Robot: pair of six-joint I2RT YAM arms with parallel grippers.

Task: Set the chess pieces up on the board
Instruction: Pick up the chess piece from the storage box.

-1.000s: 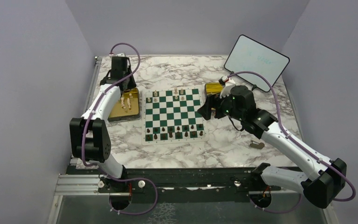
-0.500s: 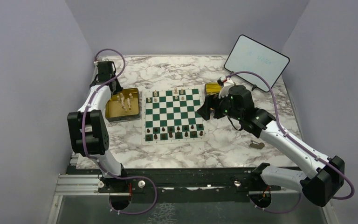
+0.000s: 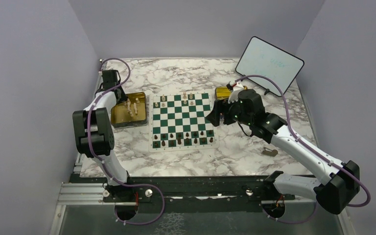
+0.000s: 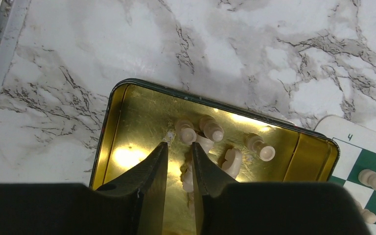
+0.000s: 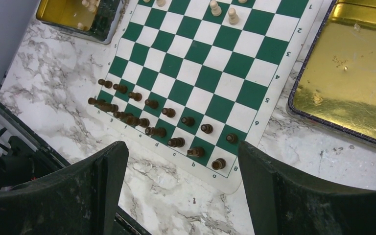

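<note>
The green-and-white board (image 3: 182, 120) lies mid-table. Dark chess pieces (image 3: 183, 138) fill its two near rows, and a few cream ones (image 3: 186, 96) stand along the far rows. More cream pieces (image 4: 211, 128) lie in the gold tray (image 4: 127, 84) left of the board. My left gripper (image 4: 179, 145) hangs over that tray, its jaws a narrow gap apart. One cream piece (image 4: 188, 178) lies on the tray floor between them, beside the right finger. My right gripper (image 5: 181, 145) hovers wide open over the board's right edge, holding nothing.
A second gold tray (image 3: 223, 92) sits at the board's far right corner, empty in the right wrist view. A white tablet (image 3: 269, 63) leans at the back right. A small grey object (image 3: 270, 152) lies on the marble near the right arm.
My left arm has come down and a little left, over the tray, and its jaws have narrowed. The right arm has barely shifted.
</note>
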